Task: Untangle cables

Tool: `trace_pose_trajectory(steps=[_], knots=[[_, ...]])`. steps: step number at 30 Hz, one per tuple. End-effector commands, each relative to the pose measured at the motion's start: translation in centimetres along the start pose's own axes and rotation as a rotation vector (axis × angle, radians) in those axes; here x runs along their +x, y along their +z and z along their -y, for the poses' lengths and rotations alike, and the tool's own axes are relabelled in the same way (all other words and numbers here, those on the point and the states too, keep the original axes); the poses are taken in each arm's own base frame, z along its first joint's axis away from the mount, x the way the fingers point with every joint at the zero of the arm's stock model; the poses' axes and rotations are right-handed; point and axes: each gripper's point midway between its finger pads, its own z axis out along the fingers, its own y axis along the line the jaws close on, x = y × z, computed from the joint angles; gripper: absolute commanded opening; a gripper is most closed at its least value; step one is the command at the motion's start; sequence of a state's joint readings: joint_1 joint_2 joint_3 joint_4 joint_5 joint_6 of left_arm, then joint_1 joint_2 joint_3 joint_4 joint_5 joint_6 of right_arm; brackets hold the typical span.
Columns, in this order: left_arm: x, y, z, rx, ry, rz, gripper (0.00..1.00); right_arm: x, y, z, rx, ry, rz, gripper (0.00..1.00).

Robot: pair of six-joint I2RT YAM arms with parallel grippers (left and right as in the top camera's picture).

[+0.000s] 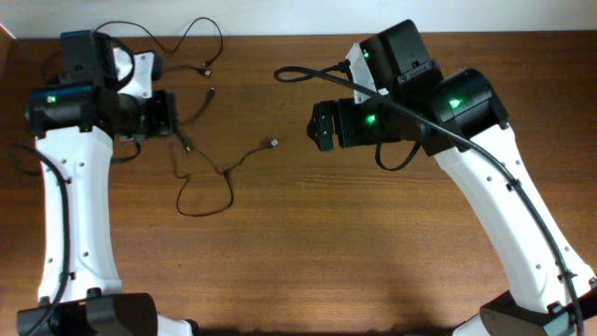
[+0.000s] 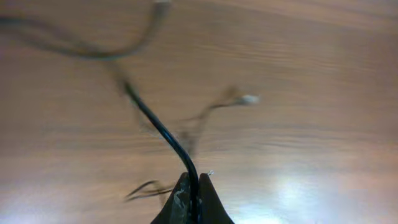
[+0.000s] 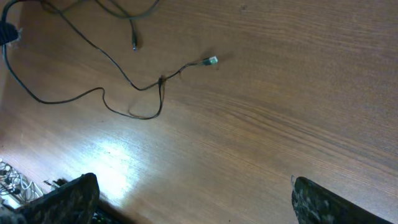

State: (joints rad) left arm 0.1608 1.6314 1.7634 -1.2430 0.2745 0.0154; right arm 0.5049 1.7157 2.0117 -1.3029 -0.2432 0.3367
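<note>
1. You are working with two grippers and one tangle of thin black cables; the crossings are hiding the exact cable count.
2. The left gripper is pinching one cable between its closed fingers.
3. The right gripper is standing with fingers wide apart, holding nothing.
4. The cables are lying on the desk toward its far left corner, reaching into the left gripper and well apart from the right gripper.
</note>
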Motion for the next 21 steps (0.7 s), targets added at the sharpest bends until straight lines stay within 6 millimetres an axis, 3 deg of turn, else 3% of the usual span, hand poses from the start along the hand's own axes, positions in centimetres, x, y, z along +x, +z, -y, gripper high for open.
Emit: trace_pose_trajectory(steps=[1,4,9,12,21], knots=[[0.4,-1.7,-7.5,-0.382,-0.095,0.005,0.00,0.0,-0.3,0.0,0.010,-0.013,0.011,0.98],[0.5,-2.7,-10.3,-0.494,-0.128,0.011,0.00,0.0,-0.3,0.0,0.010,-0.012,0.011,0.98],[0.5,-2.5,-13.7,-0.570,-0.181,0.001,0.01,0.0,-0.3,0.0,0.010,-0.013,0.011,0.98],[0.6,-1.6,-16.3,-0.611,-0.222,-0.020,0.01,0.0,-0.3,0.0,0.010,-0.013,0.011,0.99],[2.1,3.4,-25.0,-0.661,-0.367,-0.099,0.00,0.0,-0.3,0.0,0.010,-0.013,0.011,0.98]])
